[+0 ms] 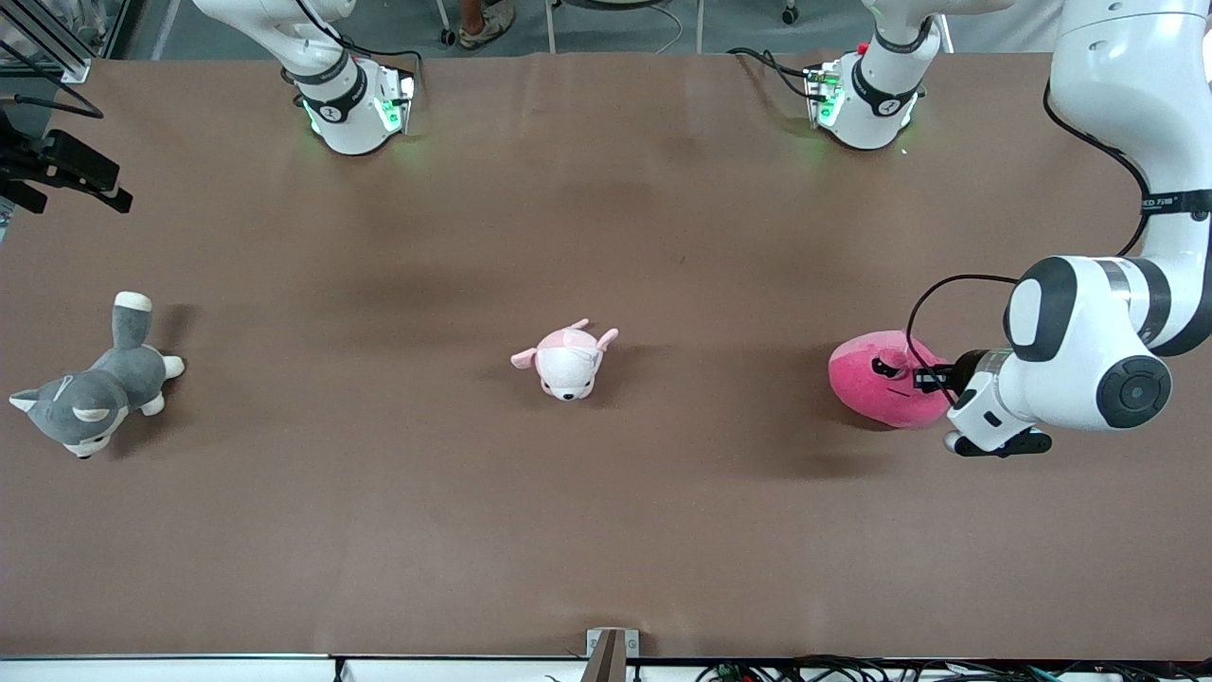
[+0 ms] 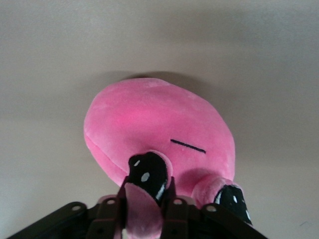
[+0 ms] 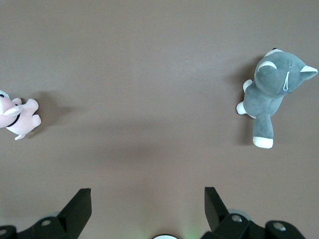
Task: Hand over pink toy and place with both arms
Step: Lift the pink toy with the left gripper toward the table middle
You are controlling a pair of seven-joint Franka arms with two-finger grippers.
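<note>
The pink toy lies on the brown table toward the left arm's end. It is a hot-pink rounded plush with glossy black eyes. My left gripper reaches in low from that end. In the left wrist view the pink toy fills the middle, and the left gripper is closing on a pink fold of it beside one black eye. My right gripper hangs open high over the table with nothing between its fingers. It shows in the front view.
A white puppy plush with pale-pink ears lies mid-table and also shows as the puppy in the right wrist view. A grey-and-white husky plush lies toward the right arm's end, and the husky shows there too.
</note>
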